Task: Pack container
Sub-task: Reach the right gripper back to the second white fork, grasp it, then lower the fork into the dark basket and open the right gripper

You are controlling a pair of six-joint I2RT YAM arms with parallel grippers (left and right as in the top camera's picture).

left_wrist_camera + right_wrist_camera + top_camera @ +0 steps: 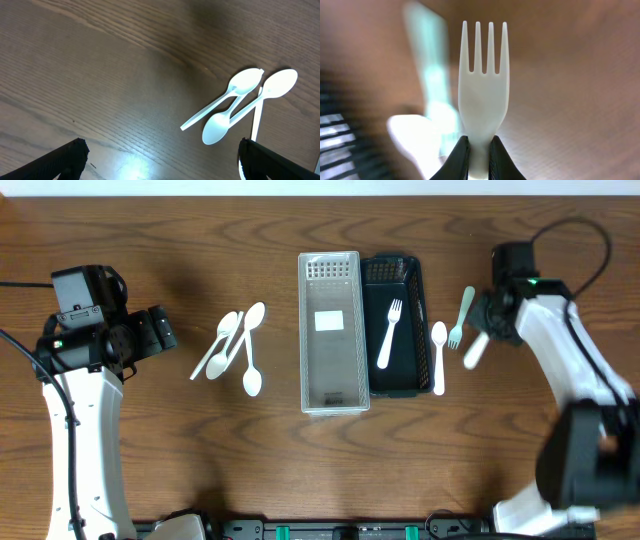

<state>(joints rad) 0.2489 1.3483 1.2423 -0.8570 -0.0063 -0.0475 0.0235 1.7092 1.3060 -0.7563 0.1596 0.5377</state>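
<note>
A fork (389, 337) lies in the dark bin (410, 362); only its wrist view shows the right claw (479, 142) pinching a second fork (484, 85), left claw (162, 147) spread wide.

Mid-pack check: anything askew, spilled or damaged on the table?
Nothing is spilled or broken. Four spoons lie crossed in a loose pile left of the clear bin. A lone spoon and a green fork lie outside the black bin, to its right. The right pincer holds a white fork straight.
</note>
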